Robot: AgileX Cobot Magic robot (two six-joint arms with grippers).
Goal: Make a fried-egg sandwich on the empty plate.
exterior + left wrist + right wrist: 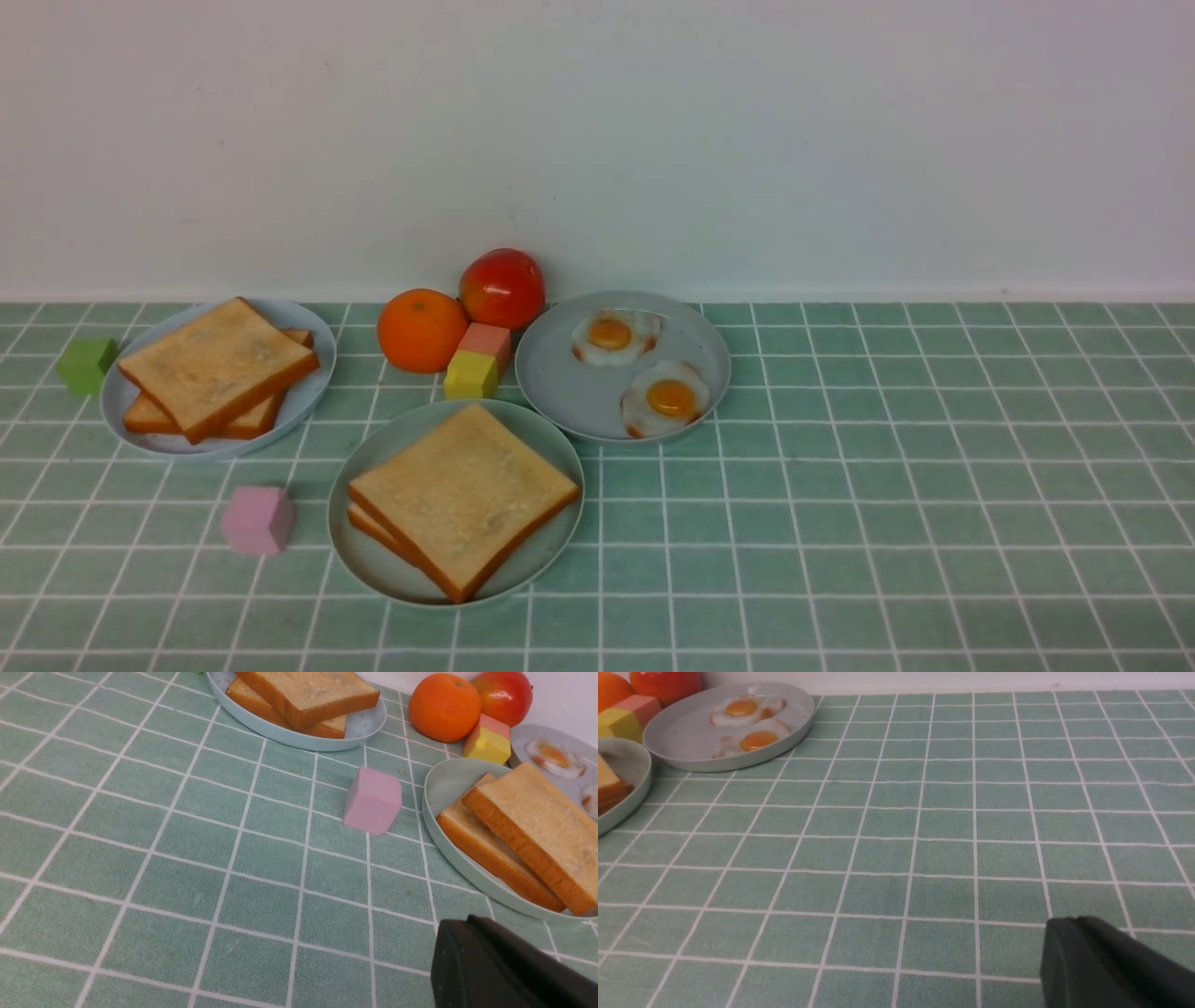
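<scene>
orange (422, 329): near the surface's back edge
tomato (502, 287): just beside it
pink-and-yellow block (479, 359): touching both
green cube (87, 364): left
pink cube (258, 519): front-left

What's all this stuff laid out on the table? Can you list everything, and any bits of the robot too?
Mint plate: one, pale green, front centre, holding two stacked toast slices.
Left plate: one, grey-blue, back left, holding two more toast slices.
Egg plate: one, grey-blue, back centre, holding two fried eggs, white with orange yolks.
Orange: one, by the wall.
Tomato: one, red, beside the orange.
Blocks: green far left; pink front left; yellow and salmon touching, between the plates.
Tablecloth: green, white grid.
Left gripper: black, partly visible in left wrist view only.
Right gripper: black, partly visible in right wrist view only.
</scene>
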